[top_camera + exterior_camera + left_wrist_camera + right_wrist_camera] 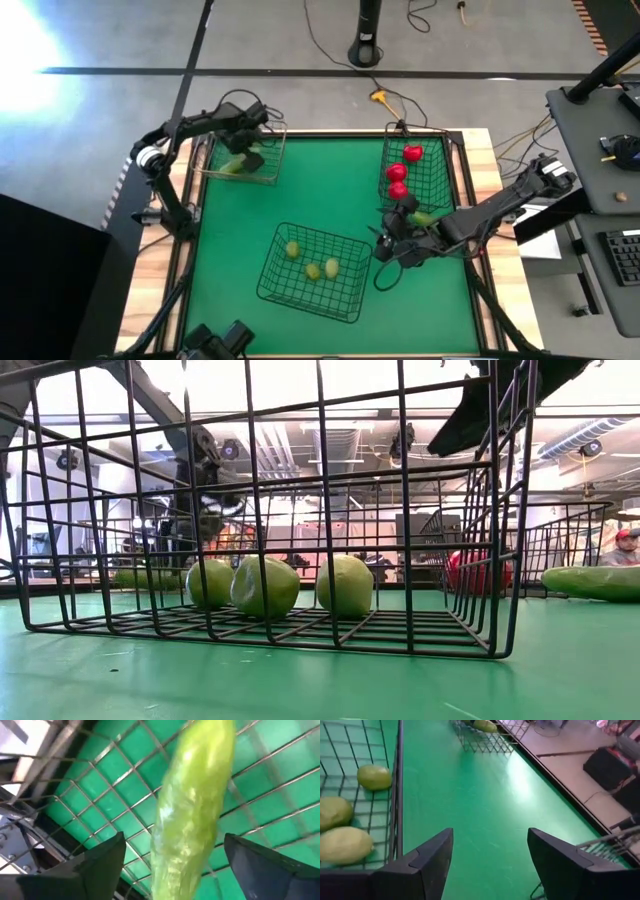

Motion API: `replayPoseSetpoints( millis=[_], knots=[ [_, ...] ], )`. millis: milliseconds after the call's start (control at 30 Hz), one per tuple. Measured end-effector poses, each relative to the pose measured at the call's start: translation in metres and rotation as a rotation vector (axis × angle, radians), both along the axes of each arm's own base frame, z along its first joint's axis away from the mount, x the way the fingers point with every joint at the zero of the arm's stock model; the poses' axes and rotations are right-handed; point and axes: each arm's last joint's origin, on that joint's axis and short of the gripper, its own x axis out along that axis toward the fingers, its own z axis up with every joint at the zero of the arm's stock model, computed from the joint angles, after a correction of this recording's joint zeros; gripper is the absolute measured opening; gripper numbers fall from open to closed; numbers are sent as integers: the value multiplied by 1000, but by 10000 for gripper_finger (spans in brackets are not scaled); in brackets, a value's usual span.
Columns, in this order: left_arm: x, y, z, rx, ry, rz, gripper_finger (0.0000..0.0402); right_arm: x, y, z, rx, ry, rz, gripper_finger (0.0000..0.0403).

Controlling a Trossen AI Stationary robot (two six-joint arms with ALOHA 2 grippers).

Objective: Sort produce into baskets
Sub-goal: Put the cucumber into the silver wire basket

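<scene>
My left gripper [240, 152] hangs open over the small far-left basket [277, 150], pointing down. A green cucumber [192, 805] lies in that basket between its two fingers, which stand apart from it on either side. My right gripper [490, 837] is open with nothing in it, well above the green mat beside the large middle basket [345, 300]. That basket has three limes [313, 268] on its floor. Another cucumber [421, 217] lies on the mat by the right basket [446, 170], which contains three red tomatoes [397, 173].
The low view looks through the middle basket's wire wall [405, 510] at the limes [345, 585]. Open green mat [485, 795] stretches between the middle and far-left baskets. A wooden frame [480, 200] borders the table. Cables lie on the floor beyond.
</scene>
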Motion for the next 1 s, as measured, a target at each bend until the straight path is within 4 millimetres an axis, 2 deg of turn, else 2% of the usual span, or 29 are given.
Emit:
replayPoseSetpoints(
  millis=[167,267,367,467,600,767,1000],
  knots=[
    [1,-9,38,64,-138,39,317,-19,-5,24,107,61,-136,230],
    [1,-22,66,102,-274,33,311,-37,-10,31,226,213,-254,221],
    [5,-43,89,164,-431,-24,305,-51,-14,29,305,347,-360,216],
    [10,-68,111,237,-599,-124,300,-58,-15,17,360,424,-400,214],
    [18,-105,131,324,-807,-246,296,-66,-17,-11,411,516,-473,214],
    [25,-150,141,335,-958,-403,296,-76,-23,-39,485,637,-558,220],
    [35,-195,145,279,-1008,-488,296,-76,-36,-51,464,699,-563,262]
  ],
)
